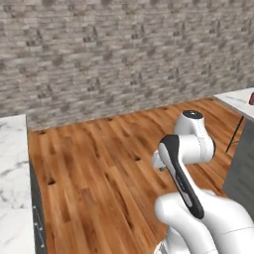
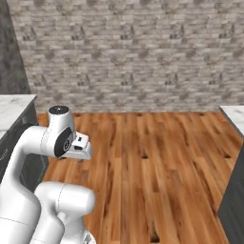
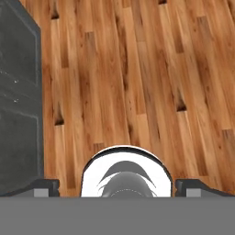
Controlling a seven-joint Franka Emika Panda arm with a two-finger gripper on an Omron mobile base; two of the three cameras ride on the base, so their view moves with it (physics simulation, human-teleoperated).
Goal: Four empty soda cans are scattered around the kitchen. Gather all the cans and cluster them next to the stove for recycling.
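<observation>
Fingers (image 3: 117, 187) spread fully, lower corners of hand view, holding nothing, over glossy wood plank floor (image 3: 137, 69). Dark red soda can (image 1: 251, 98) on marble tabletop (image 1: 237, 100), right edge, left base view.

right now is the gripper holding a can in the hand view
No: the gripper is open, its fingertips stand wide apart, and between and beyond them lies bare wood floor, with no can there.

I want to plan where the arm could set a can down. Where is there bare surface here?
The left marble counter is bare as far as it shows. The right counter has a dark red thing at the frame's edge. The wood floor is wide open to the brick wall.
</observation>
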